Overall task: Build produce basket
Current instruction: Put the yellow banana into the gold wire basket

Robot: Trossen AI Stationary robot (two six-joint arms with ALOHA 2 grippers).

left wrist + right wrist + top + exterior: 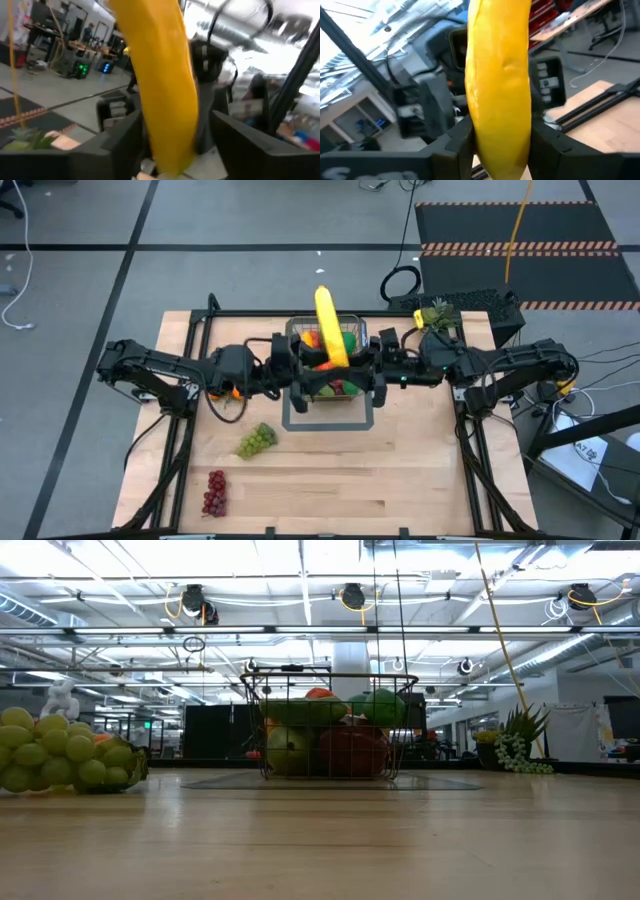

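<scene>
The right gripper (501,150) pinched a yellow banana (499,80) between its fingers, with the left gripper (172,145) opposite, fingers spread beside the fruit. Below both stood the wire basket (327,385), produce-filled.

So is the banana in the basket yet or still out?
Out. The banana stands above the basket, between both grippers' fingers; other fruit already lies inside.

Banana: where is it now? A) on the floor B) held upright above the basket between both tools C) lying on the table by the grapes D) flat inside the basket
B: the banana stands over the basket, with the left tool and right tool each flanking it.
</scene>
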